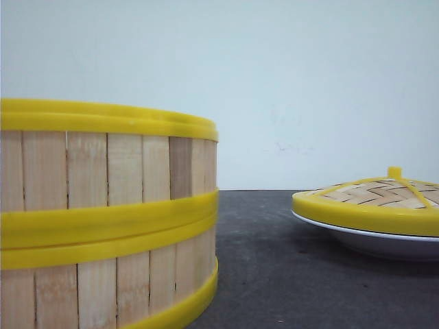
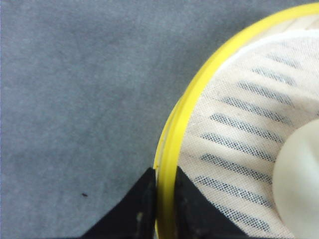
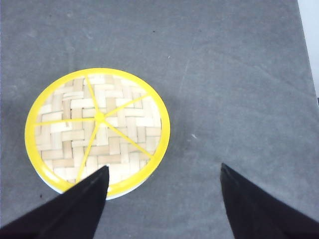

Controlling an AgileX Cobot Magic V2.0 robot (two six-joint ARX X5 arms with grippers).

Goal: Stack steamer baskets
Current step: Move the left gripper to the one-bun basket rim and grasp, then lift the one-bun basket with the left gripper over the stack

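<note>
Two steamer baskets stand stacked at the near left in the front view, the upper basket [image 1: 103,168] resting on the lower one [image 1: 103,291]. Both have pale slat walls and yellow bands. Neither gripper shows in that view. In the left wrist view my left gripper [image 2: 164,181] is shut on the yellow rim [image 2: 199,84] of a basket, one finger outside the wall and one inside. That basket holds a white mesh liner [image 2: 249,129] and a pale round lump [image 2: 299,184]. My right gripper [image 3: 163,167] hangs open above bare table, with nothing between its fingers.
A domed woven lid [image 1: 377,195] with a yellow rim lies on a shallow white plate [image 1: 384,241] at the right of the dark grey table [image 1: 274,274]. From the right wrist, the lid [image 3: 97,127] lies beside one finger. The table's edge [image 3: 305,45] shows there.
</note>
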